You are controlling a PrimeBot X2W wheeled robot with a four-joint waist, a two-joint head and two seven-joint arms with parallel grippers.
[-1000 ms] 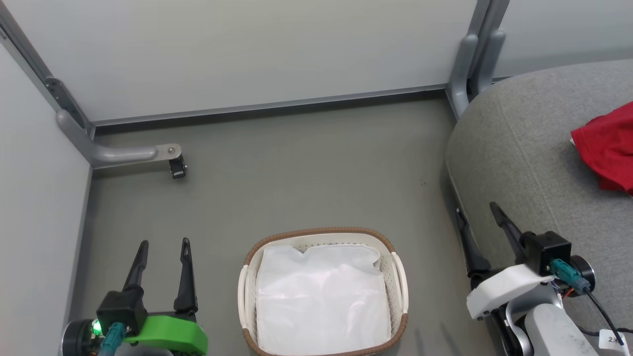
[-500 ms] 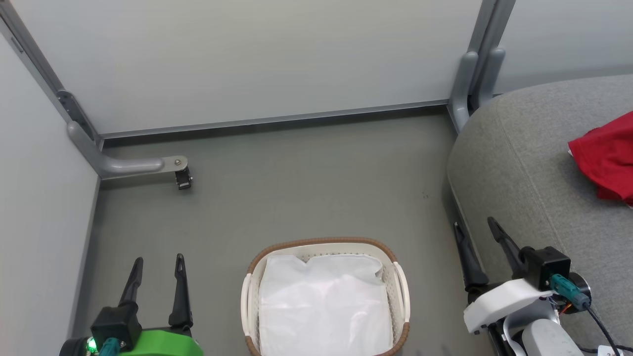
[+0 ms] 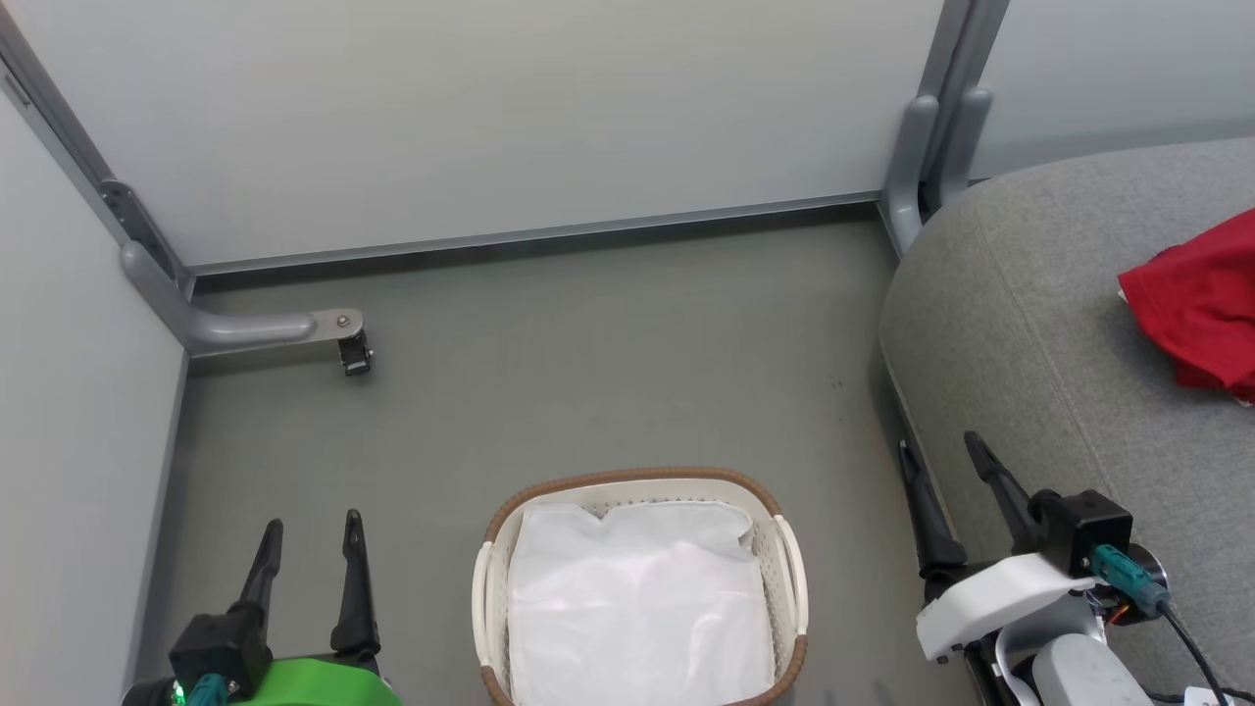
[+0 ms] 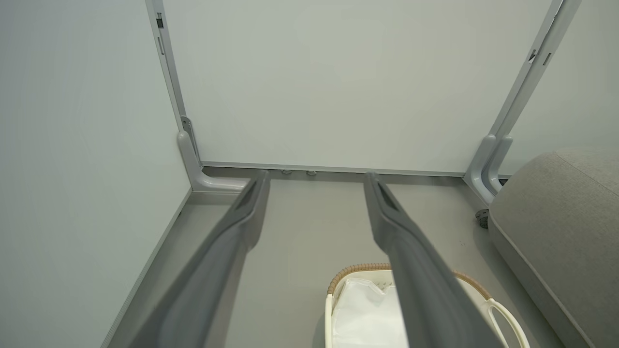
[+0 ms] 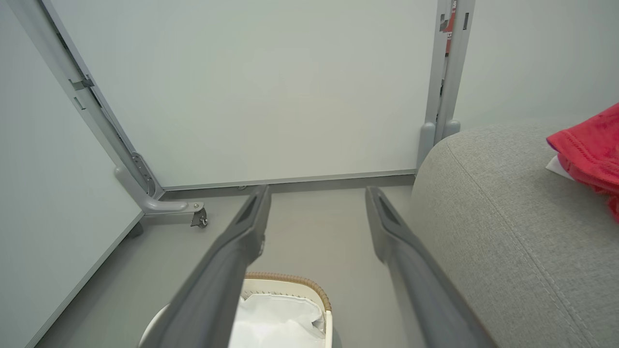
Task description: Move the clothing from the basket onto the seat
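Both my grippers stand wide open and empty, left gripper (image 3: 313,522) and right gripper (image 3: 937,443) either side of the basket (image 3: 627,479) on the floor, its white liner (image 3: 637,608) showing. Red clothing (image 3: 1191,304) lies on the seat (image 3: 1029,324), well in from its rounded corner.

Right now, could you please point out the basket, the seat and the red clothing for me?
basket (image 3: 637,475), head view: brown woven rim, far side.
seat (image 3: 1029,324), head view: bare grey fabric left of the clothing.
clothing (image 3: 1201,304), head view: middle of the red fabric.
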